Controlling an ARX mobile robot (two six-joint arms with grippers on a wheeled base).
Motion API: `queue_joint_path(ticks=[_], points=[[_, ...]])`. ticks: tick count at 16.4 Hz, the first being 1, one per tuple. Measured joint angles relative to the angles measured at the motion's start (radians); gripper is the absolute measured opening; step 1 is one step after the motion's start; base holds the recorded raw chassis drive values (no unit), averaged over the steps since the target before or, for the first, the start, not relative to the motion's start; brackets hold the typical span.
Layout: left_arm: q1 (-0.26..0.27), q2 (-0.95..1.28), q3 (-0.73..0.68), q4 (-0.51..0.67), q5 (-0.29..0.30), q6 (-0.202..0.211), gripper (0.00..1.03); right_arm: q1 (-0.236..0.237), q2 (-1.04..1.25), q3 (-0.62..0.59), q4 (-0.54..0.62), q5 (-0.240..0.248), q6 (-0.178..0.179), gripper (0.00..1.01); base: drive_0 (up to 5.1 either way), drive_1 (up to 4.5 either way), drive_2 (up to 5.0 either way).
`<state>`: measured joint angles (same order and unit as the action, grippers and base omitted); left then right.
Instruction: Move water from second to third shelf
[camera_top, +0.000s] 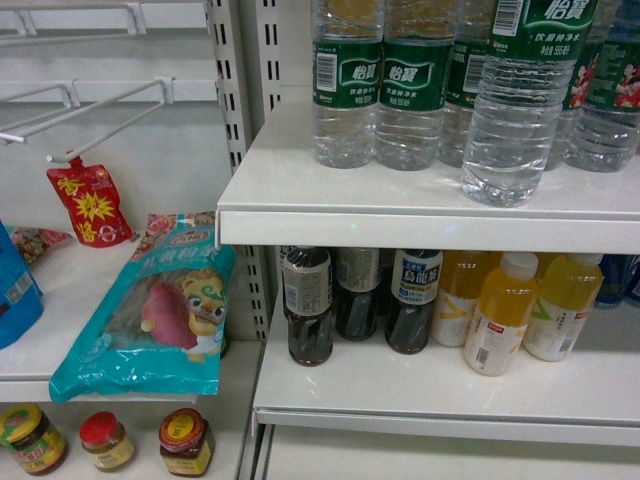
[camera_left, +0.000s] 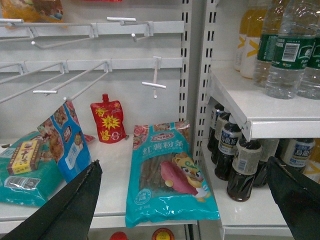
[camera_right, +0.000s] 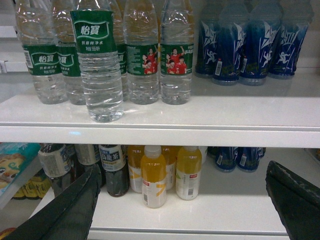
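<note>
Front water bottle (camera_right: 101, 75) near upper shelf (camera_right: 200, 117) edge | our right gripper (camera_right: 185, 200) spread, empty (left gripper (camera_left: 185, 200) too) | we'd grasp mid-body, upright.

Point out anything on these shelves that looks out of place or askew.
One water bottle stands alone near the front edge of its shelf, ahead of the row behind. On the left, a teal snack bag overhangs its shelf's front edge. Nothing looks spilled or damaged.

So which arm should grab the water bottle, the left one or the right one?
Probably the right. Its open fingers face the shelf where the front water bottle stands, just above them. The left arm's fingers point at the sweet potato noodle bag, with the water far off to their right.
</note>
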<state>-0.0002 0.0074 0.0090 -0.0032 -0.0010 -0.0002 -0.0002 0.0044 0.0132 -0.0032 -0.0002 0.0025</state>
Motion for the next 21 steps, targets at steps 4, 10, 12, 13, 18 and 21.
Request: queue_joint_path(ticks=[4, 10, 12, 13, 18, 21], points=[[0.0, 0.0, 0.0, 0.002, 0.001, 0.0, 0.98, 0.0, 0.0, 0.0, 0.002, 0.0, 0.0, 0.98, 0.0, 0.0, 0.0], [0.0, 0.0, 0.0, 0.0, 0.001, 0.0, 0.98, 0.0, 0.0, 0.0, 0.0, 0.001, 0.0, 0.98, 0.0, 0.0, 0.0], [0.0, 0.0, 0.0, 0.0, 0.001, 0.0, 0.98, 0.0, 0.0, 0.0, 0.0, 0.0, 0.0, 0.98, 0.0, 0.0, 0.0], [0.0, 0.0, 0.0, 0.0, 0.0, 0.0, 0.98, 0.0, 0.0, 0.0, -0.001, 0.0, -0.002, 0.98, 0.0, 0.0, 0.0], [0.0, 0.0, 0.0, -0.004, -0.001, 0.0, 0.98, 0.0, 0.0, 0.0, -0.005, -0.001, -0.001, 0.98, 0.0, 0.0, 0.0], [0.0, 0.0, 0.0, -0.002, 0.0, 0.0, 0.98, 0.0, 0.0, 0.0, -0.003, 0.0, 0.0, 0.98, 0.0, 0.0, 0.0]])
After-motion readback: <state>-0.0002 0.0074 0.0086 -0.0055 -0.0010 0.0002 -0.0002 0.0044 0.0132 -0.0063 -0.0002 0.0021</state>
